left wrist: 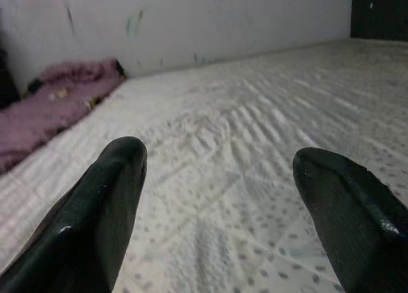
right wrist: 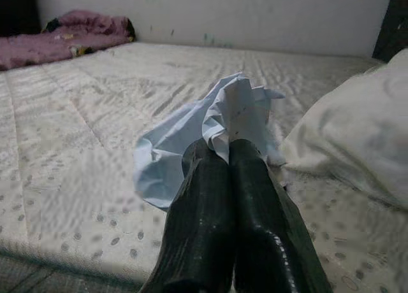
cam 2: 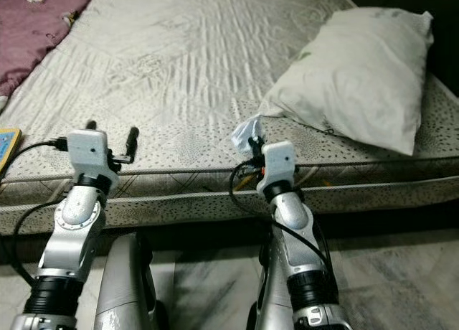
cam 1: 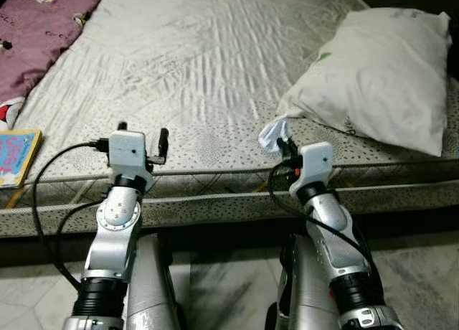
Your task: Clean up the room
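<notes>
A crumpled pale blue-white tissue (right wrist: 210, 127) sits at the mattress's near edge, just in front of the white pillow (cam 1: 380, 75). My right gripper (right wrist: 228, 154) is shut on the tissue's lower corner, seen from above at the bed edge (cam 1: 285, 149). My left gripper (cam 1: 143, 140) hovers over the near edge of the mattress (cam 1: 201, 64), further left, open with nothing between its black fingers (left wrist: 108, 197).
A purple blanket (cam 1: 39, 29) lies bunched at the far left of the bed. A colourful book (cam 1: 16, 156) rests on the left near corner. A white wall (left wrist: 191, 19) runs behind the bed. Marble-patterned floor (cam 1: 423, 280) lies below the bed frame.
</notes>
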Motion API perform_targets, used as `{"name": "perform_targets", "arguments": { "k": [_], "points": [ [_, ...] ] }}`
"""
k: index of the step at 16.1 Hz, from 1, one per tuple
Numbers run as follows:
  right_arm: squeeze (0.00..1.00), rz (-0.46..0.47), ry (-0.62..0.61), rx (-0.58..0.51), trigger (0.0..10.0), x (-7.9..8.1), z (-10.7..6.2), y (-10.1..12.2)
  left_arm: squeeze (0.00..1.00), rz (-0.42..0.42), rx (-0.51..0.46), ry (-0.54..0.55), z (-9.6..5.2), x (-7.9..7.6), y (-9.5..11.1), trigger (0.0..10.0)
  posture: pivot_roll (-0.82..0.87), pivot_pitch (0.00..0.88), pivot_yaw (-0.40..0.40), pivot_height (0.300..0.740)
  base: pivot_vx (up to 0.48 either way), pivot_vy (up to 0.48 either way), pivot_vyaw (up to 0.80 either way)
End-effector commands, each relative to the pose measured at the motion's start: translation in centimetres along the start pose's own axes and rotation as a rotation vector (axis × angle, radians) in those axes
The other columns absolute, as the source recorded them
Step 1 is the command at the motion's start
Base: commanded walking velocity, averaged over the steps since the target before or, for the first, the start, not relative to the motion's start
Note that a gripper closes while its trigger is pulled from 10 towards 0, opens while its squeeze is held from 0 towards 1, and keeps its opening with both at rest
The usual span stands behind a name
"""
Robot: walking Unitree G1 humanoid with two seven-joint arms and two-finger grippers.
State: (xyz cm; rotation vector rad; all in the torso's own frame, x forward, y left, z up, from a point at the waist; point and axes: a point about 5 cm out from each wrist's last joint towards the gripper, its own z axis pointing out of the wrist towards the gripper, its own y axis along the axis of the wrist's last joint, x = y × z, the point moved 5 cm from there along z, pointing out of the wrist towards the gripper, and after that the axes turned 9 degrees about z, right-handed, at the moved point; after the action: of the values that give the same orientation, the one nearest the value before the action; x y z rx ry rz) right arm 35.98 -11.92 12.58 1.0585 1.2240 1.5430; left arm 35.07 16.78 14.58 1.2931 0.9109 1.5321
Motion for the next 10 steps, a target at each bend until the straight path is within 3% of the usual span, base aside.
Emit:
{"name": "perform_targets", "arguments": {
  "k": [1,2,3,4,6,7,10],
  "points": [
    [0.00,-0.011,-0.052,-0.080,2.8,-0.8,0.6,2.4,0.00,0.015,-0.018,0.023,0.0,0.6,0.0,10.0,0.03,0.000,0.019,0.483,0.000,0.000,0.00],
    [0.00,0.011,-0.126,-0.078,7.1,-1.8,0.4,2.8,0.00,0.027,0.008,0.062,-0.3,1.2,-0.5,10.0,0.02,0.000,0.013,0.483,0.000,0.000,0.00],
    [0.00,0.042,-0.164,-0.064,10.0,-2.2,0.3,2.8,0.00,0.039,0.043,0.088,-0.6,1.6,-1.0,10.0,0.02,0.000,0.011,0.483,0.000,0.000,0.00],
    [0.00,-0.007,-0.143,-0.069,10.0,-2.0,0.6,3.3,0.00,0.000,-0.003,-0.017,-0.6,0.7,-0.3,10.0,0.02,0.000,0.006,0.483,0.000,0.000,0.00],
    [0.00,-0.048,-0.117,-0.080,10.0,-1.7,1.3,4.1,0.00,0.002,-0.071,-0.124,-0.5,-0.2,1.1,10.0,0.03,0.000,0.001,0.483,0.000,0.000,0.00],
    [0.00,-0.053,-0.114,-0.117,10.0,-1.8,1.6,4.8,0.00,0.010,-0.150,-0.247,-0.8,-1.2,2.0,10.0,0.03,0.000,0.008,0.483,0.000,0.000,0.00],
    [0.00,-0.019,-0.233,-0.104,10.0,-3.9,0.3,4.2,0.00,-0.031,-0.099,-0.049,-1.9,0.7,1.0,10.0,0.03,0.000,0.034,0.483,0.000,0.000,0.00]
  ]
}}
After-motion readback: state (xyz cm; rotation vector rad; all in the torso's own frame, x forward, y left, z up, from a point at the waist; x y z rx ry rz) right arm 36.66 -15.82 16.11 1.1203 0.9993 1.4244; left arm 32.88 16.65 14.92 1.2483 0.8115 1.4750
